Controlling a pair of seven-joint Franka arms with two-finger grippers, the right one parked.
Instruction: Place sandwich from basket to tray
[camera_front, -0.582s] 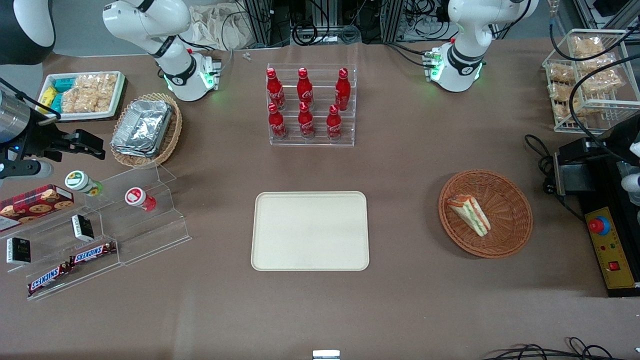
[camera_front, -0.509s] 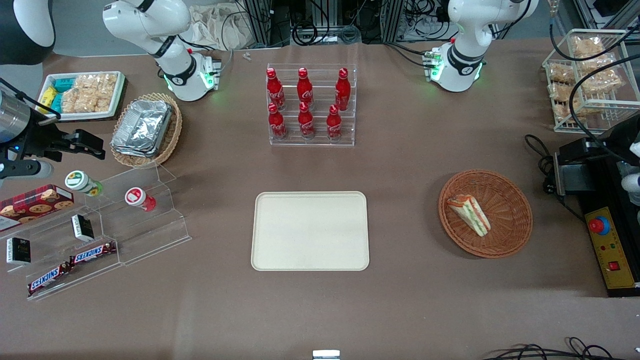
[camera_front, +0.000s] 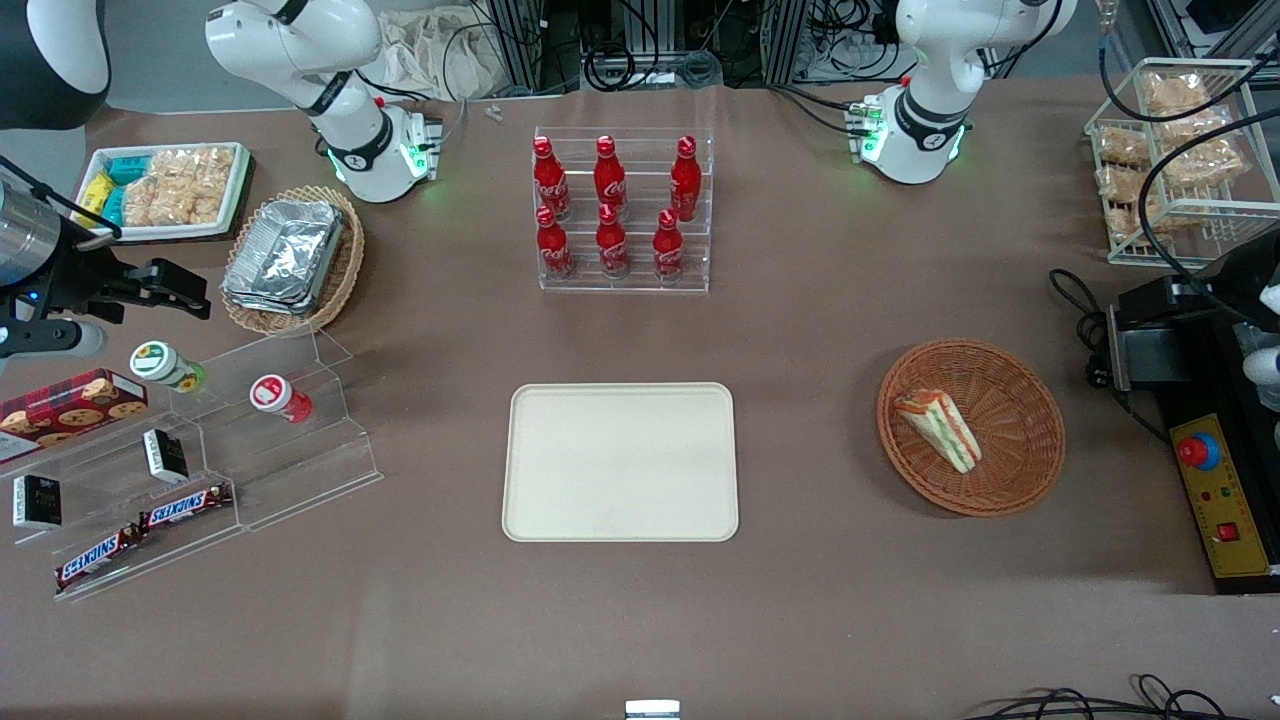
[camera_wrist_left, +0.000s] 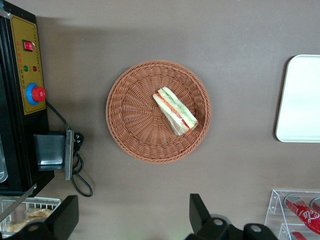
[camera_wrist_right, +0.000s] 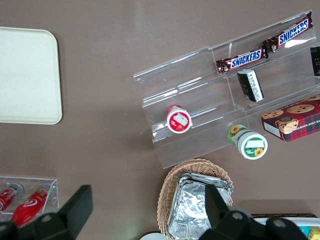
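The sandwich (camera_front: 938, 430) (camera_wrist_left: 175, 111), a white-bread wedge with green and orange-red layers, lies on its side in the round reddish-brown basket (camera_front: 1012, 372) (camera_wrist_left: 129, 116) toward the working arm's end of the table. Beside the basket, at the table's middle, sits the cream-beige tray (camera_front: 620, 462) (camera_wrist_left: 302, 100) with nothing on it. My left gripper (camera_wrist_left: 132, 217) hangs high above bare table, a little farther from the front camera than the basket. It is open, its dark fingers (camera_wrist_left: 197, 212) wide apart and holding nothing.
An acrylic rack of red cola bottles (camera_front: 622, 210) stands farther back than the tray. A black-and-yellow control box (camera_front: 1220, 490) and a wire rack of snack bags (camera_front: 1180, 160) flank the basket. A stepped acrylic stand (camera_front: 200, 460) and a foil-container basket (camera_front: 290, 260) lie toward the parked arm's end.
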